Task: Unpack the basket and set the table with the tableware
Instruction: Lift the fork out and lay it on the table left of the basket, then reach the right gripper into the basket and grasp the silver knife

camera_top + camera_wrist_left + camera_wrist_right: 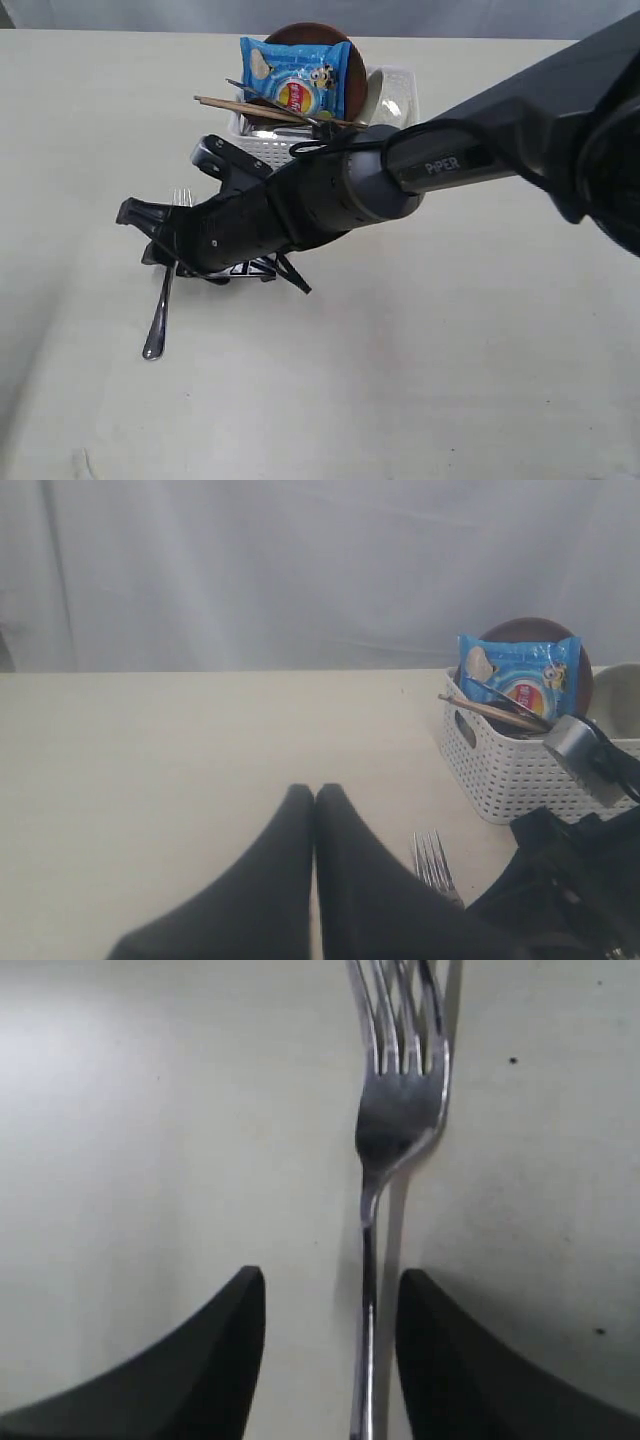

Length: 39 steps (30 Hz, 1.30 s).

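Right hand [330, 1280] hovers low, fingers spread either side of the fork [397, 1125], which lies flat on the desk [420, 380], handle near, tines far.

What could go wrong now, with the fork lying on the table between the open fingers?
1. The fork lies between the open fingers of the right gripper; a slanted lift could nudge it askew.
2. The chopsticks stick out over the basket rim close to the right arm; pulling back could catch them.
3. The chips bag leans on the plate and may hinder grasping it.
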Each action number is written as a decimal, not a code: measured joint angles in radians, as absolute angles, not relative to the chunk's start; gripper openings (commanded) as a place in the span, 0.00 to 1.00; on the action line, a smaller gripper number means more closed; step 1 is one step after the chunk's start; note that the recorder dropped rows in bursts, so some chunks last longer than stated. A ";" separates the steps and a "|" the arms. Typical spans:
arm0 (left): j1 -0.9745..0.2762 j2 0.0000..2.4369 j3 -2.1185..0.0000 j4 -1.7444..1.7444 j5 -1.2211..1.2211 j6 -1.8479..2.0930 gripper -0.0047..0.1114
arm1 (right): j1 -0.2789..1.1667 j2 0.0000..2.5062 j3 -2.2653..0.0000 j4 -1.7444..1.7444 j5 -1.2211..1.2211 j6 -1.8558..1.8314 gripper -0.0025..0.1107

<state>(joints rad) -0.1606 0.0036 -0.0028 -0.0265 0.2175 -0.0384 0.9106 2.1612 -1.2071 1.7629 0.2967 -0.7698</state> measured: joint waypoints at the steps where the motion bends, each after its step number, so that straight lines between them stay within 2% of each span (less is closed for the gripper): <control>1: -0.161 0.004 -0.003 -0.027 0.218 -0.038 0.04 | 0.909 2.154 -1.207 1.757 0.297 -0.770 0.39; 7: -0.161 0.004 -0.003 -0.027 0.218 -0.038 0.04 | 0.864 2.046 -1.200 1.585 0.329 -0.770 0.39; 10: -0.161 0.004 -0.003 -0.027 0.218 -0.038 0.04 | 0.810 1.951 -1.200 1.464 0.395 -0.770 0.35; 17: -0.161 0.004 -0.003 -0.027 0.218 -0.038 0.04 | 0.662 1.770 -1.200 1.055 0.472 -0.767 0.02; 26: -0.161 0.004 -0.003 -0.027 0.218 -0.038 0.04 | 0.538 1.702 -1.242 0.635 0.536 -0.712 0.02; 34: -0.161 0.004 -0.003 -0.027 0.218 -0.038 0.04 | 0.535 1.830 -1.533 0.260 0.715 -0.521 0.02; 39: -0.161 0.004 -0.003 -0.027 0.218 -0.038 0.04 | 0.535 2.000 -1.722 0.192 0.839 -0.498 0.04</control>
<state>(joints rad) -0.1606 0.0036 -0.0028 -0.0265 0.2175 -0.0384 0.5353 1.9998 -1.7219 0.1916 0.8393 -0.4977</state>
